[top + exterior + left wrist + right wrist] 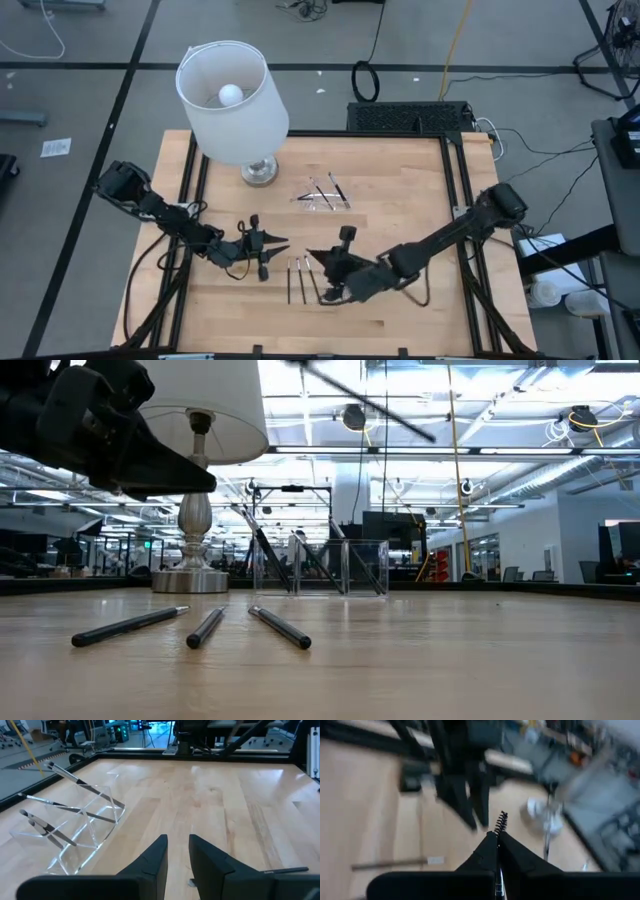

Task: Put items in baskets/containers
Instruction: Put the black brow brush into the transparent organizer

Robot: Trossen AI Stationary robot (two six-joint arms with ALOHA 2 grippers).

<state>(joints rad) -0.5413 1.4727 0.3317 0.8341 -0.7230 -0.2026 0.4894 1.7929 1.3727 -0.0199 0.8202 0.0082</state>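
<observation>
Possibly a slip: held thin and off-centre at the right end effector (498,840), clamped together on one brush stick (501,822), bristles protruding beyond tips. Could twist or drop before reaching clear tray (322,195), well beyond. Three sticks (300,278) on counter (420,200) just beside. Left end effector (177,851) slightly apart, empty.

One camera looks straight down on the desk (400,200). Another sits level at desk height. Both share the lamp (235,100).

Location type: open-plan robotics laboratory. Indicators: exposed ceiling trusses (500,405) with strip lighting, equipment racks (385,540), floor-run cables (455,45), and a frame-mounted wooden surface (400,200).
</observation>
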